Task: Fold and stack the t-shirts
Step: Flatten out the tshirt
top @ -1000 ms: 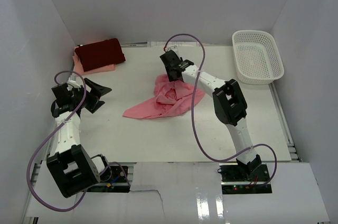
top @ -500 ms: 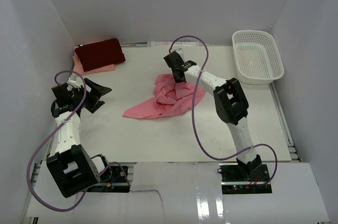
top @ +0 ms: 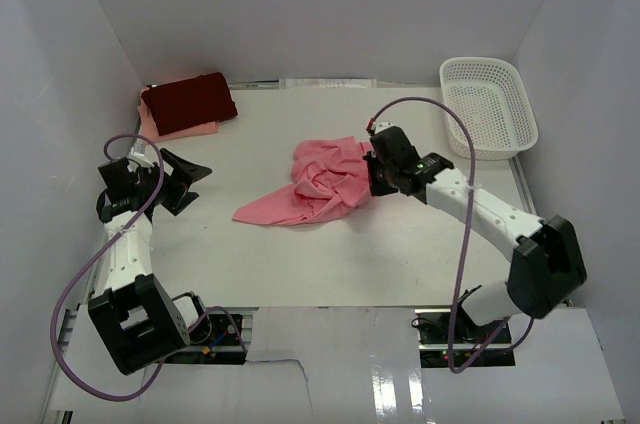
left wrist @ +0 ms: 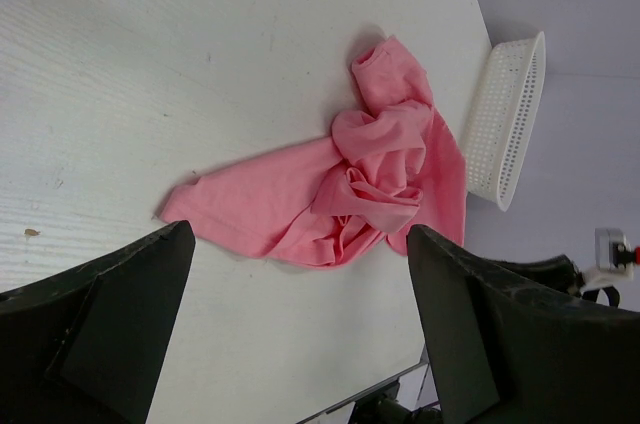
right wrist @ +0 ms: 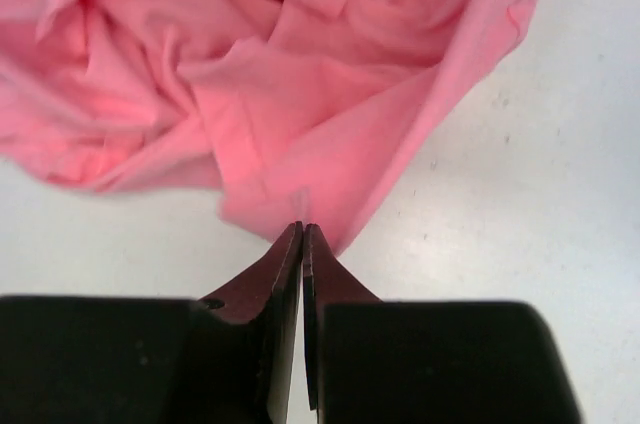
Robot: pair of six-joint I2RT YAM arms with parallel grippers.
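Observation:
A crumpled salmon-pink t-shirt (top: pixel 320 184) (left wrist: pixel 370 184) (right wrist: pixel 300 74) lies mid-table, one flat end trailing toward the front left. My right gripper (top: pixel 372 172) (right wrist: pixel 302 229) is at its right edge, jaws shut on a small pinch of the hem. At the back left a folded dark maroon-red t-shirt (top: pixel 188 99) rests on a folded pale peach-pink t-shirt (top: pixel 190 130). My left gripper (top: pixel 195 184) (left wrist: pixel 300 244) hovers at the left side of the table. It is wide open and holds nothing, its jaws pointing toward the salmon-pink shirt.
A white mesh basket (top: pixel 488 109) (left wrist: pixel 510 114) stands at the back right corner with nothing in it. White walls close in the table on the left, back and right.
My right arm closed its jaws on the hem at the shirt's far side and swung round to the right with it. The shirt's upper right part got drawn rightward. The left arm stayed put.

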